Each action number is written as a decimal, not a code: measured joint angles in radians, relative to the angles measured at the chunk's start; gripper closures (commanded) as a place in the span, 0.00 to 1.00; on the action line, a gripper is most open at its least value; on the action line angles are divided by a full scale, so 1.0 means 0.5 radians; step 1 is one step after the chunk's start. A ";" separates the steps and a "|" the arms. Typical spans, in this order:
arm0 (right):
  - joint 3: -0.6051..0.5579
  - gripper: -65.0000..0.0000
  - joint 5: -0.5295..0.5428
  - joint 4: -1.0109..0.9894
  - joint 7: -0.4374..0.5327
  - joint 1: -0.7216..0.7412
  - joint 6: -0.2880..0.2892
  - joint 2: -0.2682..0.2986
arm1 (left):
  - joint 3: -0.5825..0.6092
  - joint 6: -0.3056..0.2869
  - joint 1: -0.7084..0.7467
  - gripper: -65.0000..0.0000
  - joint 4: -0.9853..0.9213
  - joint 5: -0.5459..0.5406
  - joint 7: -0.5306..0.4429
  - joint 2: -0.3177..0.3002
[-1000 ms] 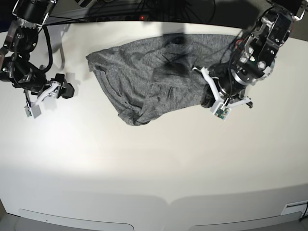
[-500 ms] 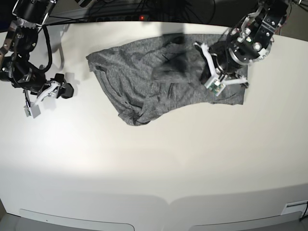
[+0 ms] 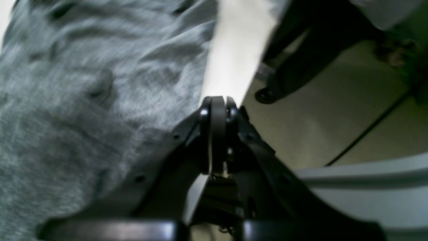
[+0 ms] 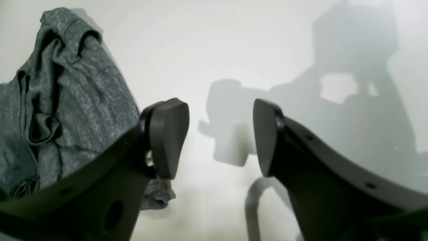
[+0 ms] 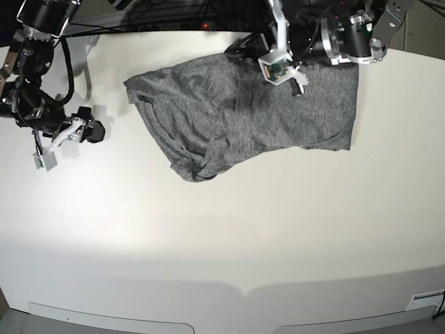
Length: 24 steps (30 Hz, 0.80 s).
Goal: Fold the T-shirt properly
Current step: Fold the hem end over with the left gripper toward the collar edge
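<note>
The heather-grey T-shirt lies crumpled at the far middle of the white table, with a bunched corner at its near left. My left gripper is above the shirt's far edge. In the left wrist view it is shut, with the shirt just to its left and no cloth visible between the jaws. My right gripper is open and empty over bare table, left of the shirt. In the right wrist view it has its jaws well apart, with the shirt's edge at the left.
The table's far edge runs just behind the shirt, with dark cables beyond it. The left wrist view shows floor past that edge. A dark cable loops at the far left near my right arm.
My left arm has swung from the shirt's right side up and left to its far edge. The dark raised fold in the shirt's middle has flattened, and the shirt's right part shows. My right arm has stayed still.
</note>
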 measured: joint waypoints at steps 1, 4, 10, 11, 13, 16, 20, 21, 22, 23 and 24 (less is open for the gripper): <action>0.000 0.47 0.000 0.000 0.000 0.001 0.000 0.000 | -0.008 0.011 -0.008 1.00 0.000 0.018 -0.002 -0.001; 0.000 0.47 0.000 0.000 0.000 0.000 0.000 0.000 | -0.012 0.005 -0.039 1.00 0.000 0.154 -0.004 -0.005; 0.000 0.47 0.000 0.000 0.000 0.000 0.000 -0.001 | -0.013 0.425 -0.032 1.00 -0.001 0.464 0.104 -0.002; 0.000 0.47 0.003 0.000 0.000 0.001 0.000 -0.002 | -0.012 0.439 -0.024 1.00 -0.001 0.458 0.105 -0.002; 0.000 0.47 0.043 0.000 0.001 -0.001 0.000 -0.001 | -0.011 0.464 -0.008 1.00 -0.001 0.452 0.086 0.000; 0.000 0.47 0.060 0.000 0.000 0.000 0.001 0.001 | -0.010 0.482 0.047 1.00 -0.008 0.448 -0.008 0.000; 0.000 0.47 0.076 0.000 0.000 0.001 0.000 -0.002 | -0.010 0.483 0.141 1.00 -0.100 0.455 -0.079 0.000; 0.000 0.47 0.076 0.000 0.001 0.000 0.000 -0.001 | -0.010 0.482 0.157 1.00 -0.130 0.455 -0.081 0.000; 0.000 0.47 0.076 0.000 0.000 -0.001 0.000 0.000 | -0.008 0.481 0.168 1.00 -0.157 0.451 -0.084 0.000; 0.000 0.47 0.076 0.000 0.000 -0.001 0.000 0.000 | -0.006 0.482 0.170 1.00 -0.182 0.451 -0.079 0.001; 0.000 0.47 0.076 0.000 0.000 -0.001 0.000 0.000 | -0.006 0.483 0.169 1.00 -0.199 0.450 -0.078 0.001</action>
